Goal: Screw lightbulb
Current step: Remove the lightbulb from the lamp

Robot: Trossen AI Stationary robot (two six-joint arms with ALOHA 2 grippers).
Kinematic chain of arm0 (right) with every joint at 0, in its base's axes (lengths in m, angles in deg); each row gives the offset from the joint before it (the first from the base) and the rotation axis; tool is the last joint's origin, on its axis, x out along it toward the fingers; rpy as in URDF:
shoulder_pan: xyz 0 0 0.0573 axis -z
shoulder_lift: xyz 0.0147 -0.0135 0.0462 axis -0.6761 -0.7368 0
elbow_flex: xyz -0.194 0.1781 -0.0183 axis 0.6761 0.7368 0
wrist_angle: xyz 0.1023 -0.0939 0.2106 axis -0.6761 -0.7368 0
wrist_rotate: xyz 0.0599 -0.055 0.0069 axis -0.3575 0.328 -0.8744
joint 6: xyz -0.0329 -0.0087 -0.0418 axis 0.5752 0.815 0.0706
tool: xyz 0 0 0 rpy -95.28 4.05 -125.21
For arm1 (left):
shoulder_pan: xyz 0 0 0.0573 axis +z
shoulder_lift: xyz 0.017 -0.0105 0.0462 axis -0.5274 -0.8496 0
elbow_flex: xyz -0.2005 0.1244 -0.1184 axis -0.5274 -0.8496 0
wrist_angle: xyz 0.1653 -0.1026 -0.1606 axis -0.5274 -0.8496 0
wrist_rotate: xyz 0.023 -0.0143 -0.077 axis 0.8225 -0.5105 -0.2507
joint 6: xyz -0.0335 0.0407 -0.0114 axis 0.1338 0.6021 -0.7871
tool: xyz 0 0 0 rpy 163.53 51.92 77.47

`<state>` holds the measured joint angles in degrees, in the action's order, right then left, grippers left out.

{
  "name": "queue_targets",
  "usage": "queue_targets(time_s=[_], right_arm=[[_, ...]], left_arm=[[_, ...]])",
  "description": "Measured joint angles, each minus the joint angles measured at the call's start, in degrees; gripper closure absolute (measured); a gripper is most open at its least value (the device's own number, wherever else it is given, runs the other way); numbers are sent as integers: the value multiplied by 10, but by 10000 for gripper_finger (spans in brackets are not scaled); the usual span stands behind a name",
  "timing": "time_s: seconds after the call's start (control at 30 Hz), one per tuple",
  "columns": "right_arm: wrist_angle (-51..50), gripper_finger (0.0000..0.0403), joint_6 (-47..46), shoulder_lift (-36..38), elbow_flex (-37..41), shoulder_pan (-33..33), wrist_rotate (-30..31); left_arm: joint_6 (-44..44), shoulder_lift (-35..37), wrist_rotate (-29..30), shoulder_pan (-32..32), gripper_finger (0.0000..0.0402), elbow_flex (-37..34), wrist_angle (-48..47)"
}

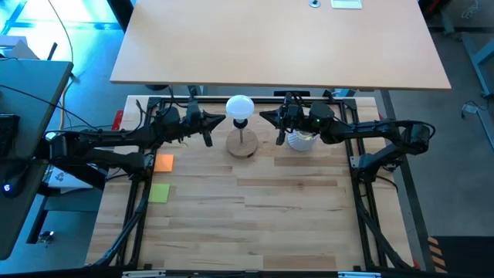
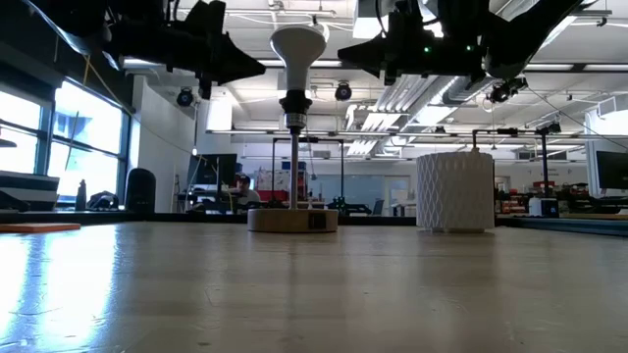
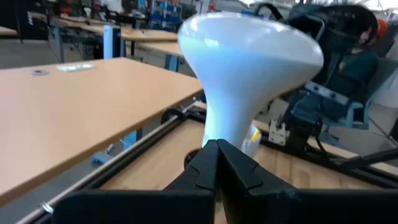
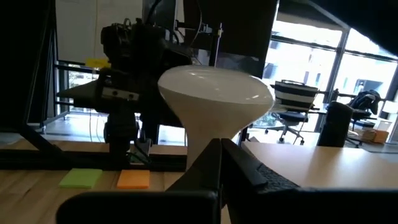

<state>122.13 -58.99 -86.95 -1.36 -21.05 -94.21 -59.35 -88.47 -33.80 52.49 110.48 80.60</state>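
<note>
Surface (image 1: 255,216) bare up front. Farther back, bulb (image 1: 240,106) sits atop the post (image 1: 243,135), neck in socket. Left pincer (image 1: 218,120) and right pincer (image 1: 266,116) flank it, both closed, empty. Looks light, smooth, fragile: you'd best grip the globe's widest part, gently.

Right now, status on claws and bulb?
Left claw shut, right claw shut, flanking the lightbulb, none held. Lightbulb upright on the post of the wooden base. White perforated cup under right arm, clear of the bulb.
</note>
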Motion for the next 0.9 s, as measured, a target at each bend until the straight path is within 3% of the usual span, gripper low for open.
queue_targets(time_s=[0.23,0.33,0.43,0.7,0.9], right_arm=[[-11,403,-3,1,0,3,9],[8,403,-54,2,0,3,87],[19,403,-57,7,0,3,109],[104,403,-51,6,-3,-30,42],[115,403,-89,-18,-4,-23,20]], left_arm=[[-3,0,0,-1,401,0,5],[-45,-2,-2,7,402,0,-5],[-47,-11,-2,22,401,0,-4],[-35,-43,1,93,401,0,127],[-120,-98,-110,99,401,0,265]])
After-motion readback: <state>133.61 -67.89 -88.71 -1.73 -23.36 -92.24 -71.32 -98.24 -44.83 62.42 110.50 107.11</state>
